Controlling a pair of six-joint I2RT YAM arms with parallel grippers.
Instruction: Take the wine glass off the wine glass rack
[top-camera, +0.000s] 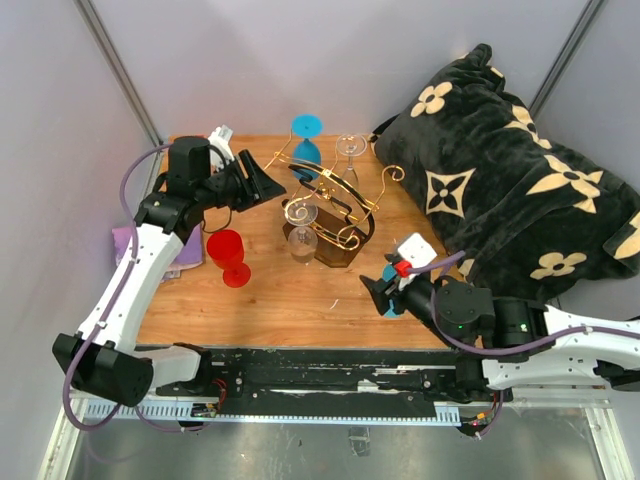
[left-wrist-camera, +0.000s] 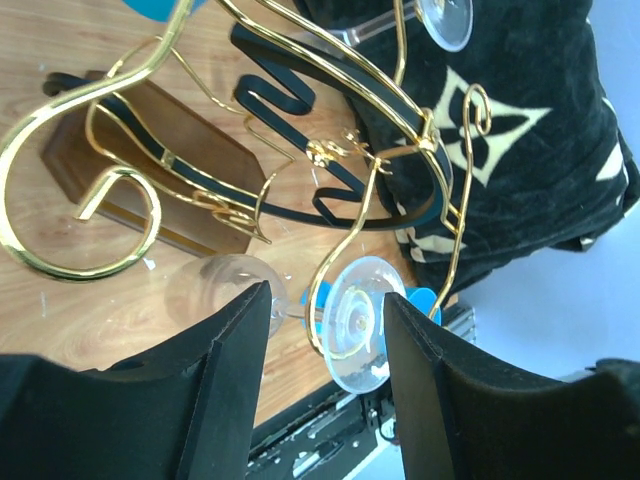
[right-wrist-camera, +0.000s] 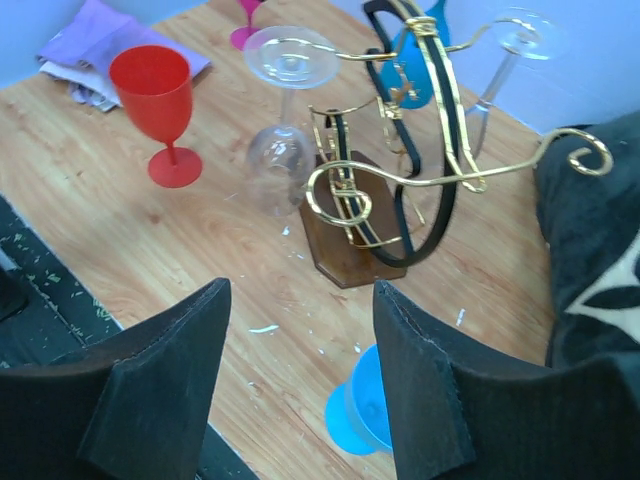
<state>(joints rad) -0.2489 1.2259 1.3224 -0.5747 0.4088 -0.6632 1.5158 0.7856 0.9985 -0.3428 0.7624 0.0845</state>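
Note:
The wine glass rack (top-camera: 336, 250), gold wire scrolls on a dark wooden base, stands mid-table. A clear wine glass (top-camera: 303, 243) hangs upside down from its front scroll. In the left wrist view that glass's round foot (left-wrist-camera: 362, 318) sits in a gold curl just beyond my fingertips, close to the right finger. My left gripper (top-camera: 272, 185) (left-wrist-camera: 325, 297) is open, level with the rack's left side and short of the glass. My right gripper (top-camera: 372, 288) (right-wrist-camera: 300, 290) is open high over the table, right of the rack (right-wrist-camera: 345, 240), holding nothing.
A red glass (top-camera: 226, 250) stands left of the rack. A blue glass (right-wrist-camera: 362, 415) stands on the table under my right fingers. Another blue glass (top-camera: 307, 140) and a second clear glass (top-camera: 350, 150) hang at the rack's back. A black patterned blanket (top-camera: 510, 190) fills the right side.

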